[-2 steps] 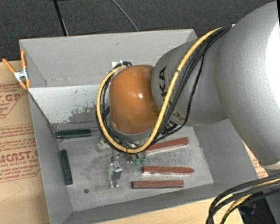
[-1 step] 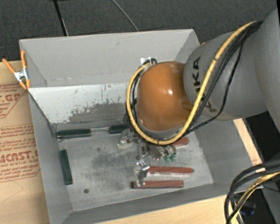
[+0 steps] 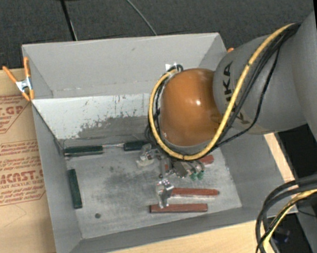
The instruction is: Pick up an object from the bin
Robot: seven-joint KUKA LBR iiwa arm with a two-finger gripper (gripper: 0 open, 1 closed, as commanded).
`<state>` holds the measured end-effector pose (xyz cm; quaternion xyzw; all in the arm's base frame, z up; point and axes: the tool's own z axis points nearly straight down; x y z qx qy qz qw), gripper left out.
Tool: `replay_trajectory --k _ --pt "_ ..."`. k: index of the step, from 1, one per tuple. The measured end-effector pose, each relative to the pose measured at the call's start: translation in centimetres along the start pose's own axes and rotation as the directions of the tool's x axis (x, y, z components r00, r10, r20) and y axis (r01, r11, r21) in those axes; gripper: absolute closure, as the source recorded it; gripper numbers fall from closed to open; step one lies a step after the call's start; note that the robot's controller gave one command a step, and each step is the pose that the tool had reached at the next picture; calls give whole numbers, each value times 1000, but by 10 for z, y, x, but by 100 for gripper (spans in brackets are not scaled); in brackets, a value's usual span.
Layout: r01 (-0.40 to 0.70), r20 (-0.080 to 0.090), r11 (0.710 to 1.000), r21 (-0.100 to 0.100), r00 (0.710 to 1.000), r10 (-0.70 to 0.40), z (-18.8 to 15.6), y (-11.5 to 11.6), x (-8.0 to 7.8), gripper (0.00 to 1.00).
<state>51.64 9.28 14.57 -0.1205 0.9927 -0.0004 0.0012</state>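
Far to the left of the tool, a dark green flat bar [image 3: 74,189] lies on the floor of the grey metal bin [image 3: 81,64]. Two short dark green sticks rest along the back wall, likely where they slid. The silver tool [image 3: 166,192] hangs low by the left ends of a red-brown flat stick [image 3: 181,208] and a second red-brown stick [image 3: 197,192], maybe touching them. An end is easy to pinch. I cannot tell if the tool is open or closed. Just to its right lie small green bits [image 3: 197,175].
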Motion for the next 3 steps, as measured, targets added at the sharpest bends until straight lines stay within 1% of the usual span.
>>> replay_trajectory --k 1,2,3 --pt "146 15 989 0 989 -146 70 -33 25 100" --pt "146 15 989 0 989 -146 70 -33 25 100" --pt "137 -1 991 -2 991 -137 -61 -25 36 100"
